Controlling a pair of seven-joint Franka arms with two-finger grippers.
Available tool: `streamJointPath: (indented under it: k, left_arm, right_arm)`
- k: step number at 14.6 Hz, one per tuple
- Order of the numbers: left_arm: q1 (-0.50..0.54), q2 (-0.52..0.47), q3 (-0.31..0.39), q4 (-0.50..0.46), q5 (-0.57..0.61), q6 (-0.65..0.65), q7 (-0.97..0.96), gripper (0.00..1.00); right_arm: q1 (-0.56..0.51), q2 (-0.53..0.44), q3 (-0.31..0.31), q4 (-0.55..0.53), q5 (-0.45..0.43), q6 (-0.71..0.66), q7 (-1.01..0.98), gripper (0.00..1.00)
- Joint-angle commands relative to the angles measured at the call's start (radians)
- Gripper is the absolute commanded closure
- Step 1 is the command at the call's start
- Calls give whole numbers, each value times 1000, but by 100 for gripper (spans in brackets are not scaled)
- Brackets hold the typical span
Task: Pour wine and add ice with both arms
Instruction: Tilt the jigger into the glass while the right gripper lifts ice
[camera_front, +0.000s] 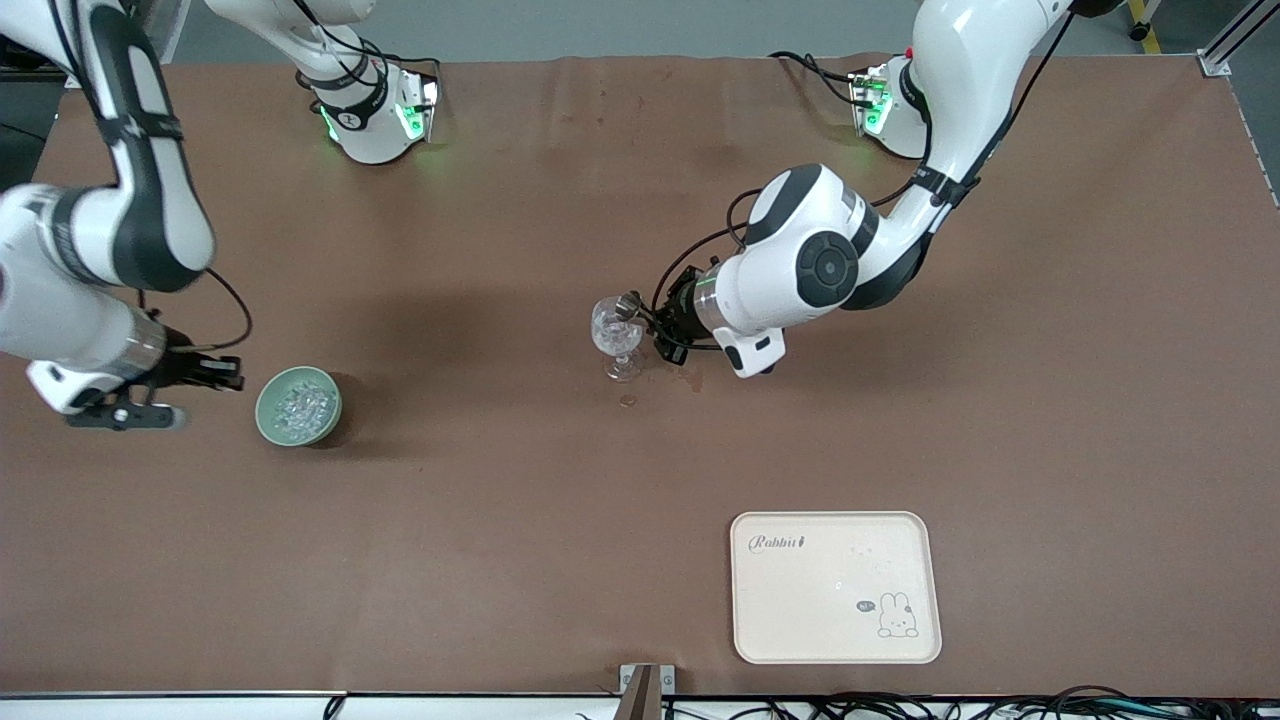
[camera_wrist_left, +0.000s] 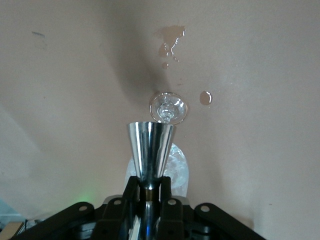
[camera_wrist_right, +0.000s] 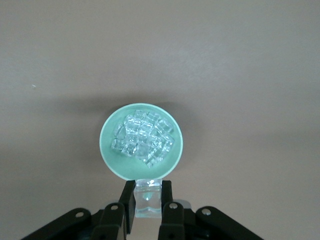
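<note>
A clear wine glass (camera_front: 617, 335) stands upright mid-table. My left gripper (camera_front: 665, 322) is shut on the waist of a shiny metal measuring cup (camera_wrist_left: 150, 147), which lies tipped with its mouth at the glass's rim (camera_wrist_left: 168, 107). The wine itself is out of view. Toward the right arm's end sits a green bowl (camera_front: 268, 392) heaped with ice (camera_front: 300, 408). My right gripper (camera_wrist_right: 148, 192) hovers just beside that bowl (camera_wrist_right: 111, 150), shut on one clear ice cube (camera_wrist_right: 148, 200). More ice (camera_wrist_right: 142, 137) fills the bowl's middle.
Wet brownish stains (camera_wrist_left: 170, 40) and a round drop (camera_front: 627, 401) mark the brown mat beside the glass's foot. A cream tray (camera_front: 835, 587) with a rabbit print lies nearer the front camera, toward the left arm's end.
</note>
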Motion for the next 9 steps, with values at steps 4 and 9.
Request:
streamJointPath:
  k: [4, 9]
  left_arm:
    - [-25, -2, 3, 17, 133, 5, -116, 100]
    - [-54, -1, 3, 19, 239, 5, -196, 100]
  right_arm:
    - [-1, -127, 15, 133, -7, -244, 16, 92]
    - [77, -236, 41, 136, -7, -337, 122, 96]
